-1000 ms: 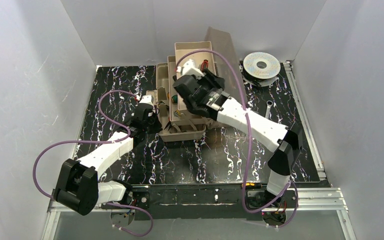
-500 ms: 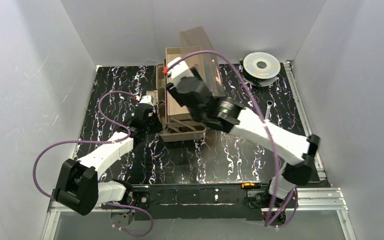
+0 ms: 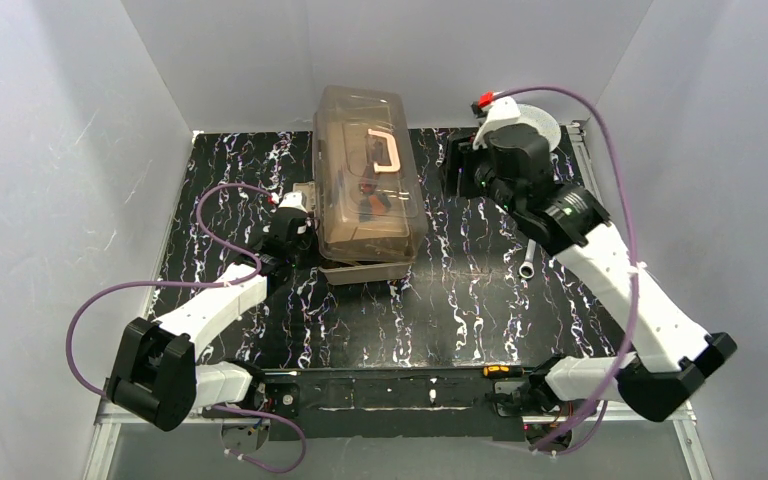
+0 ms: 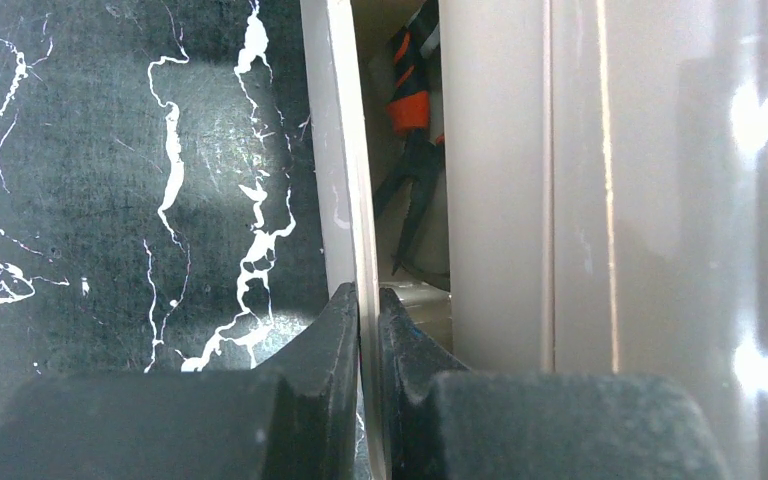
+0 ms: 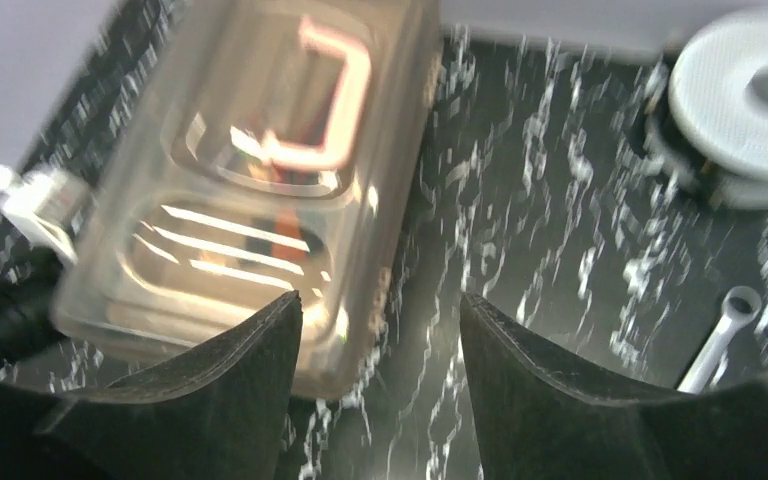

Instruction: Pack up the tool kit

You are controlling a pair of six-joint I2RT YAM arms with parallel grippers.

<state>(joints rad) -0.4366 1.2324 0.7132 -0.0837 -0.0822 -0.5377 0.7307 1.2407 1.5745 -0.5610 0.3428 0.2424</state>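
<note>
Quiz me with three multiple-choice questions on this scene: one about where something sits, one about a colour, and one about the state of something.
1. Where does the silver wrench lie?
A) inside the toolbox
B) on the table, right of the toolbox
C) on top of the lid

2. What colour is the table?
A) plain white
B) black with white veins
C) green

3. How is the lid?
A) almost shut
B) standing wide open
C) taken off

Answers:
1 B: it lies on the bare table beside the toolbox.
2 B: the top view shows a dark marble pattern.
3 A: the handle sits on top, and the tools show through the lid.
</note>
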